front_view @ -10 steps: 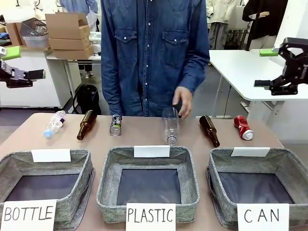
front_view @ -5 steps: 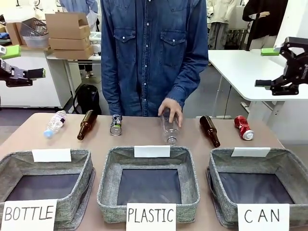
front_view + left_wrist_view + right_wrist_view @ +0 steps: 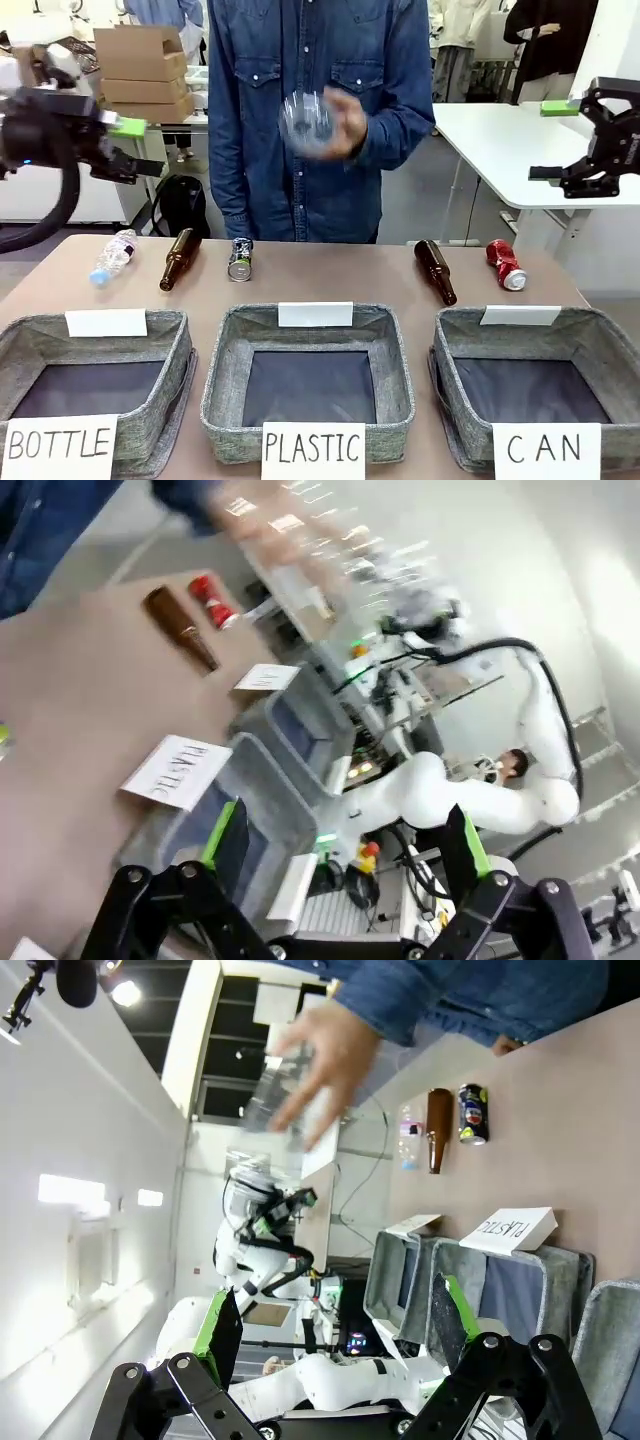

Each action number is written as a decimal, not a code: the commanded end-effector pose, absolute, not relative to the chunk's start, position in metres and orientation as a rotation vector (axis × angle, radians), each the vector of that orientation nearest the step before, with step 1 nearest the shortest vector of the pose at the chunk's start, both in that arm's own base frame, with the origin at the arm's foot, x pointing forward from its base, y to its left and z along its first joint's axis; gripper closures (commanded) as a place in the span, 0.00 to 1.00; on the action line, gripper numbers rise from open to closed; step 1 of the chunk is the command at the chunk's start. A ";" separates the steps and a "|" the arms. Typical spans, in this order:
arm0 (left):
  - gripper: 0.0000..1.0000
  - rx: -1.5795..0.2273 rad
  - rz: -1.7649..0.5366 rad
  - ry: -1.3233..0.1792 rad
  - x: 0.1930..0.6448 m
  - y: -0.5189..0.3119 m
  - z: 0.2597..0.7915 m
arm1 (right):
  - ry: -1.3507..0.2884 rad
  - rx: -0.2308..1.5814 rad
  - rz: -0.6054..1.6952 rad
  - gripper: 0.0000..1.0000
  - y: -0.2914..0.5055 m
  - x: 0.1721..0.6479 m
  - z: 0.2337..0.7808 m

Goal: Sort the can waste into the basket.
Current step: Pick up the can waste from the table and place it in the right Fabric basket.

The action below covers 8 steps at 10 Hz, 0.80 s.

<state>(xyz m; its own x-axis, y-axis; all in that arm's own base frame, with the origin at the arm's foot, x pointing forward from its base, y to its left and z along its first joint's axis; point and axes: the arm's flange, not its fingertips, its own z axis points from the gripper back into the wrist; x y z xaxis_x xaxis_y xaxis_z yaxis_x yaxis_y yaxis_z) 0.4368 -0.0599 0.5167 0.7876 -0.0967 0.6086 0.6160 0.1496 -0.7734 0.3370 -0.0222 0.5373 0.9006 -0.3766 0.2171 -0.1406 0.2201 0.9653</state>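
**Two cans on the table, both arms up and empty**

Nearest the robot stand three grey baskets in a row. The BOTTLE basket (image 3: 90, 388) is on the left and the PLASTIC basket (image 3: 310, 386) is in the middle. The CAN basket (image 3: 530, 390) is at the right end, with only bare dark lining inside. The signs face the robot, presumably so each kind of waste has one plain target.

Beyond them the waste lies in a line. From the left come a plastic bottle (image 3: 114, 256), a brown bottle (image 3: 179, 258) and the Pepsi can (image 3: 240, 259). After a gap there is a second brown bottle (image 3: 435, 271), then the dented red can (image 3: 505, 265) just behind the CAN basket. The red one looks the shorter trip.

The left gripper (image 3: 140, 147) hangs high over the left end, its fingers spread with nothing between them. The right gripper (image 3: 550, 140) hangs high over the right end, also spread and empty. I'd guess both are raised to leave the person room.

At the far side, the person's hand (image 3: 348, 122) lifts a clear bottle (image 3: 305, 122) to chest height, blurred.

The left wrist camera looks across to the red can and the brown bottle beside it. The right wrist camera catches the Pepsi can, its neighbouring bottle and the raised hand. So each wrist sees the can farther from it, while the front camera shows both.
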 end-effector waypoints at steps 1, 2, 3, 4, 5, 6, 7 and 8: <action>0.00 -1.352 -0.505 -0.395 0.459 -0.039 0.527 | -0.467 1.376 -0.172 0.00 -0.020 0.341 0.541; 0.00 -1.398 -0.513 -0.411 0.440 -0.017 0.533 | -0.467 1.376 -0.172 0.00 -0.020 0.341 0.541; 0.00 -1.425 -0.508 -0.455 0.406 0.016 0.538 | -0.467 1.376 -0.172 0.00 -0.020 0.341 0.541; 0.00 -1.385 -0.473 -0.545 0.376 0.039 0.541 | -0.467 1.376 -0.172 0.00 -0.020 0.341 0.541; 0.00 -1.356 -0.419 -0.601 0.354 0.051 0.540 | -0.467 1.376 -0.172 0.00 -0.020 0.341 0.541; 0.00 -1.342 -0.392 -0.626 0.344 0.054 0.538 | -0.467 1.376 -0.172 0.00 -0.020 0.341 0.541; 0.00 -1.346 -0.397 -0.645 0.342 0.052 0.536 | -0.467 1.376 -0.172 0.00 -0.020 0.341 0.541; 0.00 -1.351 -0.409 -0.645 0.347 0.049 0.535 | -0.467 1.376 -0.172 0.00 -0.020 0.341 0.541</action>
<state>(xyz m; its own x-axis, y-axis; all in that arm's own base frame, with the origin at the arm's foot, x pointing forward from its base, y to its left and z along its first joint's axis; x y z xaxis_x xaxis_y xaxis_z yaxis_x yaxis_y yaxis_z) 0.3353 0.0660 0.5400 0.7709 0.1018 0.6288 0.6068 0.1828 -0.7735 0.3374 -0.0229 0.5374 0.9006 -0.3770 0.2161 -0.1395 0.2203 0.9654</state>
